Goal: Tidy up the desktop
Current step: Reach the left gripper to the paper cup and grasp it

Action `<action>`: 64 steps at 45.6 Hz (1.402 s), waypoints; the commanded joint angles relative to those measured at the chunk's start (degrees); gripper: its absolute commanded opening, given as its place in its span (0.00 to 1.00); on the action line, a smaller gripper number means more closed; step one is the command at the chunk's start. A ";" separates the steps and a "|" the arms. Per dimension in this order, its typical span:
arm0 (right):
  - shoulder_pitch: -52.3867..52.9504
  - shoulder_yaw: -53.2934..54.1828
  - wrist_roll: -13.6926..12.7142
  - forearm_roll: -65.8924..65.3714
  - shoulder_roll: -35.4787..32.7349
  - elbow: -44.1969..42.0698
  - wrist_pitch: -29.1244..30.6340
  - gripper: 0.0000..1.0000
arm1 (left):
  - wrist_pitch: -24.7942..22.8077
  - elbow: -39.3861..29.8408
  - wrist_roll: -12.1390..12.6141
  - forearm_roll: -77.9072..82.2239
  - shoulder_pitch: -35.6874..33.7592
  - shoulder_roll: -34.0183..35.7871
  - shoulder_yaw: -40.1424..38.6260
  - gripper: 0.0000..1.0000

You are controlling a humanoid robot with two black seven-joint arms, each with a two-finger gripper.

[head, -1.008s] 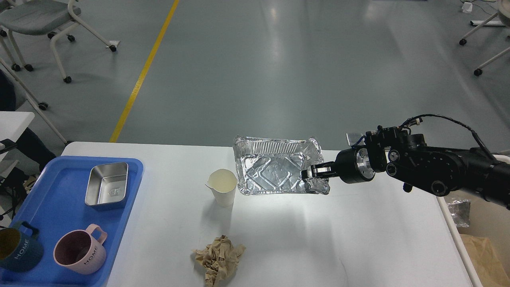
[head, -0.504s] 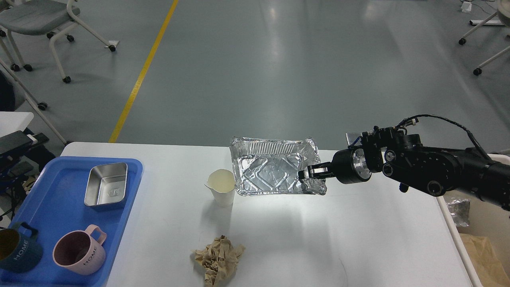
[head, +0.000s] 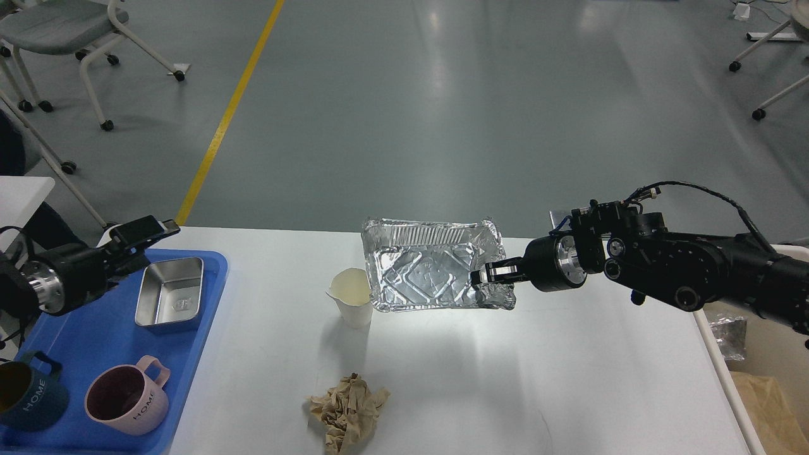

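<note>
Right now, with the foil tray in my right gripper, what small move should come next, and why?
Probably hold the foil tray still while the left gripper comes toward it. The right gripper pinches its crumpled corner and holds it lifted, close to the paper cup, so keeping still avoids knocking the cup.

Looks like a robotics lab or test hall: wide grey polished floor with a yellow lane line, castered chairs pushed aside (more wheeled legs at far right), cables trailing near the white desktop.
</note>
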 commanded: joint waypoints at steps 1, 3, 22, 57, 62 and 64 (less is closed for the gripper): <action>-0.02 0.00 0.00 0.00 0.00 0.00 0.00 0.00 | 0.24 4.21 -0.08 -0.02 -6.74 -6.07 8.28 0.96; -0.02 0.00 0.00 0.00 0.00 0.00 0.00 0.00 | 0.32 5.87 -0.08 -0.02 -8.32 -8.71 10.22 0.96; -0.20 0.09 0.09 0.00 0.00 0.00 0.00 0.00 | 0.85 10.36 -0.08 0.59 -14.74 -20.75 19.54 0.96; -0.20 0.35 0.09 0.00 -0.35 0.09 -0.35 0.00 | 2.26 21.88 -0.35 4.11 -15.89 -35.61 25.78 0.79; -0.20 0.53 0.09 0.00 -0.35 0.00 -0.35 0.00 | 2.61 22.93 -0.26 4.20 -15.89 -36.58 26.14 0.74; -0.20 0.62 0.09 0.00 -0.35 0.00 -0.35 0.00 | 2.61 23.20 -0.17 4.20 -15.80 -36.84 26.22 0.69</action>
